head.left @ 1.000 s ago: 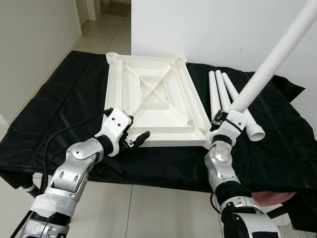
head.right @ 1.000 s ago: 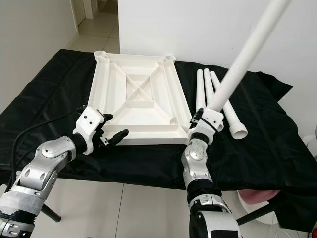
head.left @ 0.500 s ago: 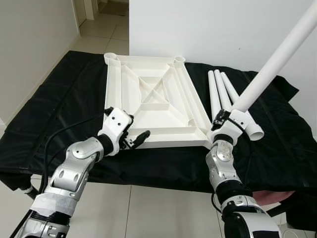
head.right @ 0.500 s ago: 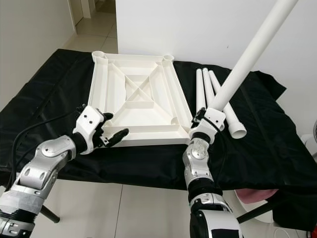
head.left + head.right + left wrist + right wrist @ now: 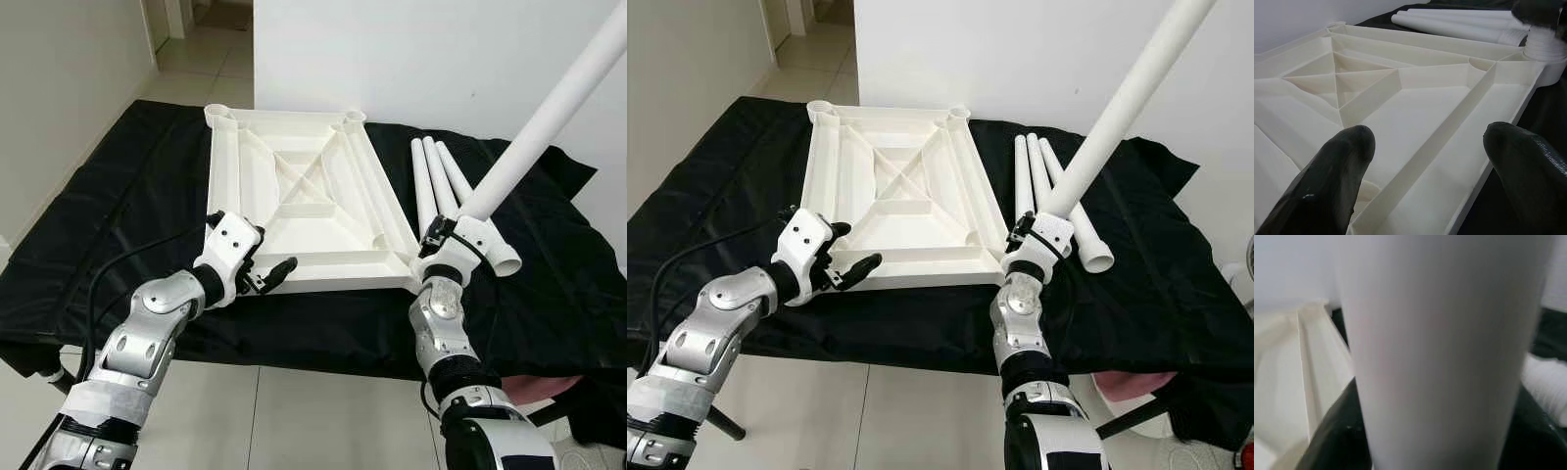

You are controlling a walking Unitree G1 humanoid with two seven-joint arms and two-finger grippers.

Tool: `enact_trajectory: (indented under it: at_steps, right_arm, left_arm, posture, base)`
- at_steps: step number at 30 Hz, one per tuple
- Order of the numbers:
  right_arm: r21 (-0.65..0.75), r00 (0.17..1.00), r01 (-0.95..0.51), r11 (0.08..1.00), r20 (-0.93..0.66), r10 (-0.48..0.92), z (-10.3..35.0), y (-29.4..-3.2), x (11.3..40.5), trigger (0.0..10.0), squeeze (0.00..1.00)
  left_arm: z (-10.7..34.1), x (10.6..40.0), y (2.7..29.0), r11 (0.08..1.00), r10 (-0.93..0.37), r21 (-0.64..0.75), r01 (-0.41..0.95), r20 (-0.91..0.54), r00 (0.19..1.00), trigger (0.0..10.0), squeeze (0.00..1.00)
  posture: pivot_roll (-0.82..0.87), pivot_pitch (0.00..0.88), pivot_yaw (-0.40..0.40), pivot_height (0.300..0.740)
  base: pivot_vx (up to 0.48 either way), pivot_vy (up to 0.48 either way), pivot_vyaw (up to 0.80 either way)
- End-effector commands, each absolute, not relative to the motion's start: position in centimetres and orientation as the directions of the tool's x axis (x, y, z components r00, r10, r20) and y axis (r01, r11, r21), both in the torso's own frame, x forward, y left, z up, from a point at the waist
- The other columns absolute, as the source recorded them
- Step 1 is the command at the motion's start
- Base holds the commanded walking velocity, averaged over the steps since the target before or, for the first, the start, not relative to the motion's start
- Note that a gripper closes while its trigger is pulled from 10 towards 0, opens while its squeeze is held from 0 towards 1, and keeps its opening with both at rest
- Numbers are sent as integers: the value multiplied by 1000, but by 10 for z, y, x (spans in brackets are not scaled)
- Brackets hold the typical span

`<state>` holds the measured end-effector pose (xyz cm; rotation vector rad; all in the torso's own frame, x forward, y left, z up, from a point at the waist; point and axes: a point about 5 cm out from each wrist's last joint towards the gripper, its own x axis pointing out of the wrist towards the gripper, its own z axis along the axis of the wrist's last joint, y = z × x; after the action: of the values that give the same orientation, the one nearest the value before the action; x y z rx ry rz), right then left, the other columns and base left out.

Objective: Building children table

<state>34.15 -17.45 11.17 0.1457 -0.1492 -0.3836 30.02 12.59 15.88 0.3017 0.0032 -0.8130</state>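
A white ribbed tabletop (image 5: 294, 186) lies upside down on a black cloth. My right gripper (image 5: 443, 243) is shut on a long white leg tube (image 5: 549, 113) that slants up to the right, its lower end at the tabletop's near right corner socket (image 5: 1547, 51). My left gripper (image 5: 263, 274) is open at the tabletop's near left corner, one black finger (image 5: 1327, 181) over the panel and the other beyond its edge. Three more white legs (image 5: 441, 186) lie side by side to the right of the tabletop.
The black cloth (image 5: 118, 206) covers a low platform with its front edge close to my body. A white wall (image 5: 421, 49) rises behind, and tiled floor (image 5: 294, 421) shows below. A pink object (image 5: 549, 387) peeks out at the lower right.
The held leg has tilted slightly further to the right at the corner socket. The left gripper has stayed at the near left corner. The view has shifted a little.
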Motion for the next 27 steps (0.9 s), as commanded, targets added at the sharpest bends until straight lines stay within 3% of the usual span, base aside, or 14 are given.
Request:
enact_trajectory:
  at_steps: [1,5,6,7,8,9,27]
  right_arm:
    - [150,914,390,909,54,-401,97,-183,336,10000,1000]
    - [108,922,371,922,74,-379,100,-184,337,10000,1000]
    - [103,930,352,931,77,-360,101,-183,338,10000,937]
    - [99,937,331,939,83,-339,102,-183,339,10000,247]
    - [99,937,331,939,83,-339,102,-183,339,10000,247]
    - [97,946,304,948,90,-313,103,-182,341,10000,0]
    - [-119,967,1,993,252,29,145,-188,356,10000,0]
  left_arm:
    - [159,301,125,652,-708,264,711,-123,695,10000,0]
    - [159,301,125,652,-709,263,712,-123,695,10000,0]
    - [159,301,125,652,-708,263,711,-123,695,10000,0]
    - [159,301,125,652,-708,262,711,-123,695,10000,0]
    - [159,301,125,652,-708,262,711,-123,695,10000,0]
    - [159,301,125,652,-708,262,711,-122,695,10000,0]
    - [160,303,123,652,-710,262,712,-118,694,10000,0]
  posture:
    - [25,25,-18,740]
    - [24,26,-18,740]
    - [23,26,-18,740]
    - [23,26,-18,740]
    - [23,26,-18,740]
    - [22,25,-18,740]
    - [17,20,-21,740]
  base:
    - [0,0,0]
    - [0,0,0]
    - [0,0,0]
    - [0,0,0]
    - [0,0,0]
    - [0,0,0]
    - [0,0,0]
